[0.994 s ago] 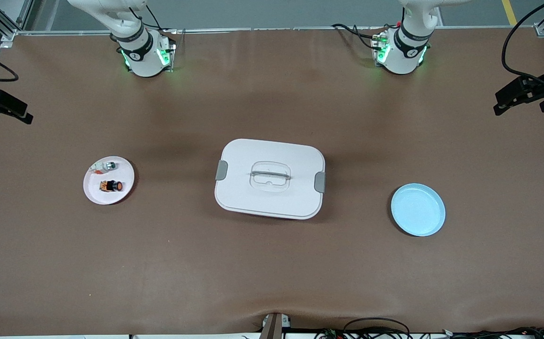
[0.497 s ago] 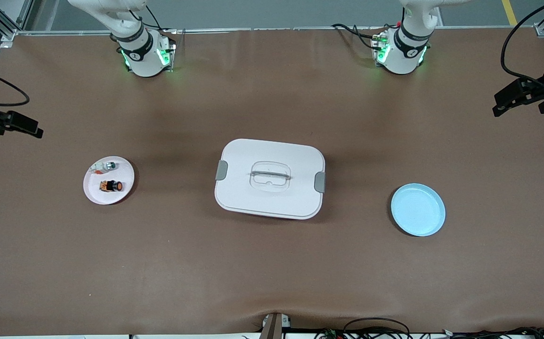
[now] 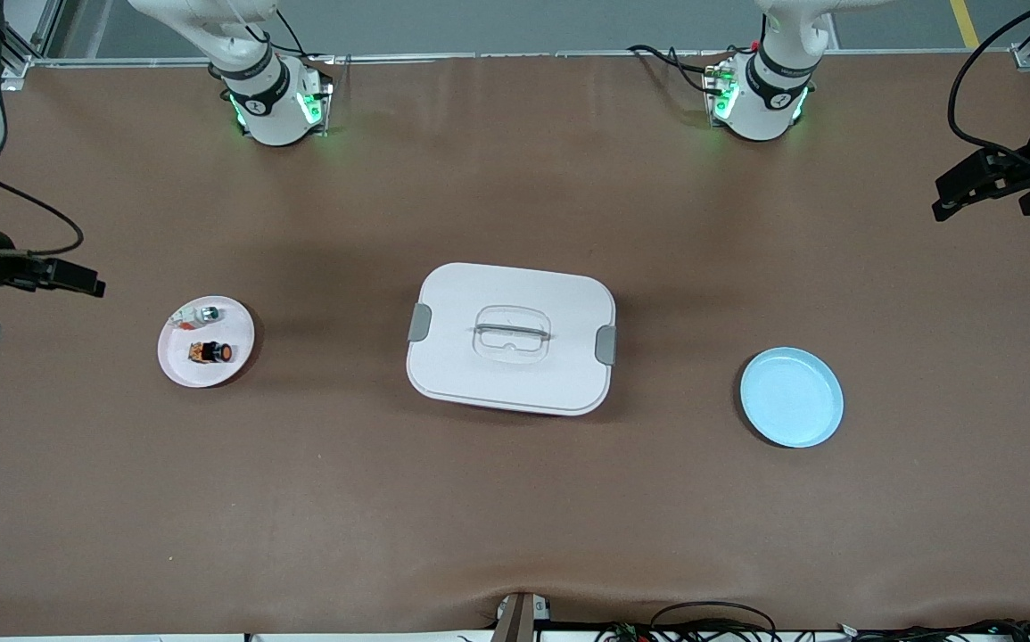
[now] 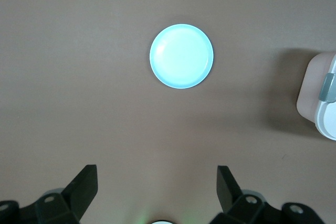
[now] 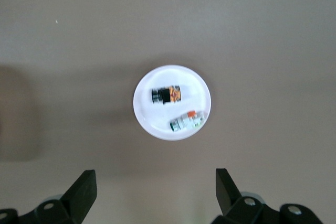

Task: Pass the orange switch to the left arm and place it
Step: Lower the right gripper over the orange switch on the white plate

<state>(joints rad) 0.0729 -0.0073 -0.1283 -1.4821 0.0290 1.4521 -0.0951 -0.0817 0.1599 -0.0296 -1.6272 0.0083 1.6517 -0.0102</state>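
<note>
The table (image 3: 515, 517) is covered in matt brown sheet — faintly wrinkled near the front edge. The box (image 3: 511, 383) looks like smooth white plastic with a soft sheen, its latches (image 3: 420, 322) grey. The blue plate (image 3: 791, 398) is seen as glossy; the pink plate (image 3: 177, 364) duller. The switch (image 3: 211, 352) shows black plastic — and an orange cap.
</note>
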